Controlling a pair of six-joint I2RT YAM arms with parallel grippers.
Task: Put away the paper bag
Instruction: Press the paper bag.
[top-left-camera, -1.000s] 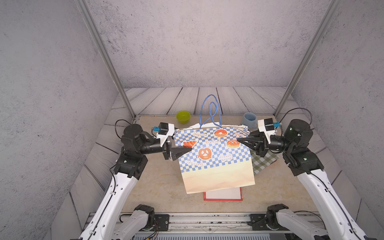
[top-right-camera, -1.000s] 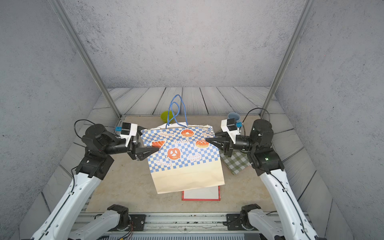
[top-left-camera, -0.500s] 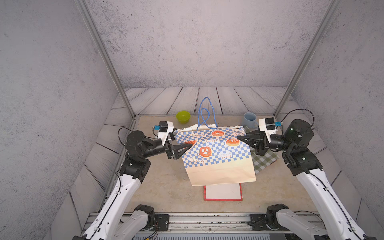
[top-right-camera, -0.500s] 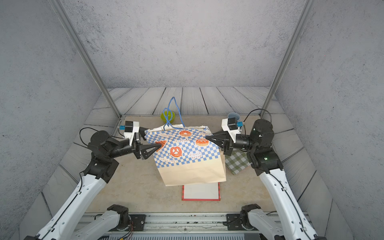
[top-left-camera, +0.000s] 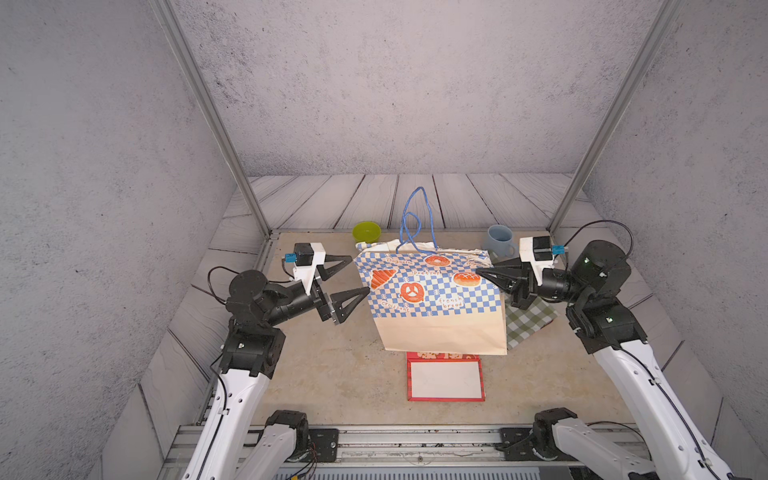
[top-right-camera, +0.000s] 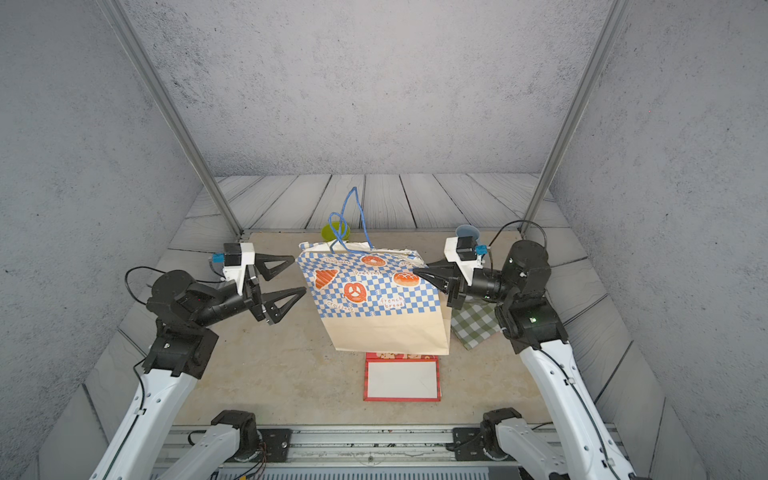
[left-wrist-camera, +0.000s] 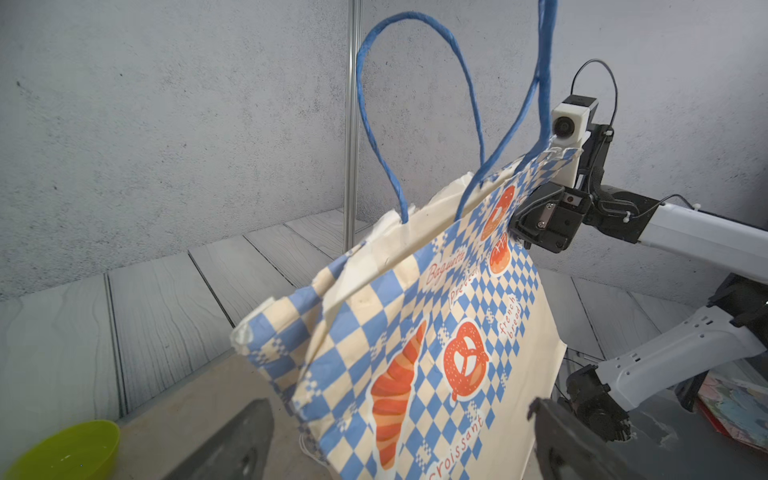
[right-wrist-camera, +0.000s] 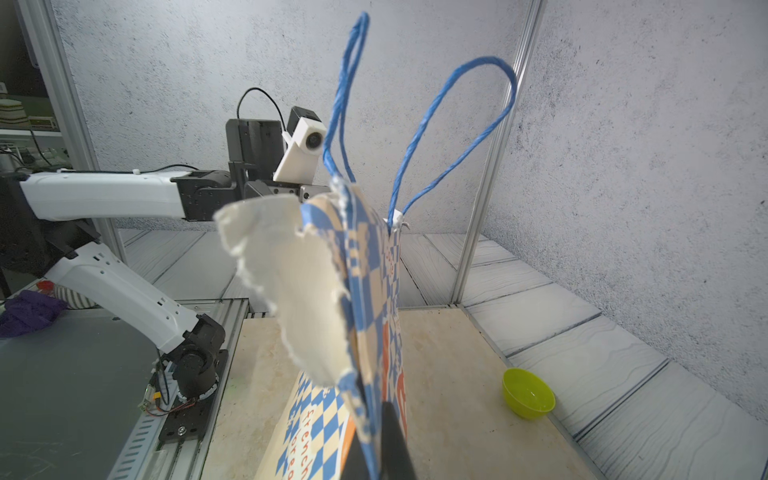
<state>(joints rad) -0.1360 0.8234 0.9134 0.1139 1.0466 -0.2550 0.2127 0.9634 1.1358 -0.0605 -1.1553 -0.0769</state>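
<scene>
A paper bag (top-left-camera: 436, 307) with a blue-and-cream check band and orange pastry drawings hangs upright over the middle of a beige desk (top-left-camera: 332, 374). The right fingers (top-left-camera: 478, 272) are pinched together on the bag's upper right edge and hold it. The left fingers (top-left-camera: 359, 274) stand spread wide just beside the bag's upper left corner, gripping nothing. The bag is pressed flat with its mouth nearly closed, so anything inside is hidden. Whether its lower edge touches the desk cannot be told.

Two blue rope handles (top-left-camera: 415, 220) stand up from the bag's top.

There are three containers: the bag, one bowl and one mug. The lime green bowl (right-wrist-camera: 528, 392) sits at the back of the desk, behind the bag's left corner; its inside shows only bare green. The grey-blue mug (top-left-camera: 498, 241) sits at the back, behind the bag's right corner, and its contents cannot be seen.

One white card with a red border (top-left-camera: 445, 379) lies flat in front of the bag, its far edge hidden by the bag. One green-and-white checked cloth (top-left-camera: 525, 322) lies beside the bag's right edge, below the right fingers.
</scene>
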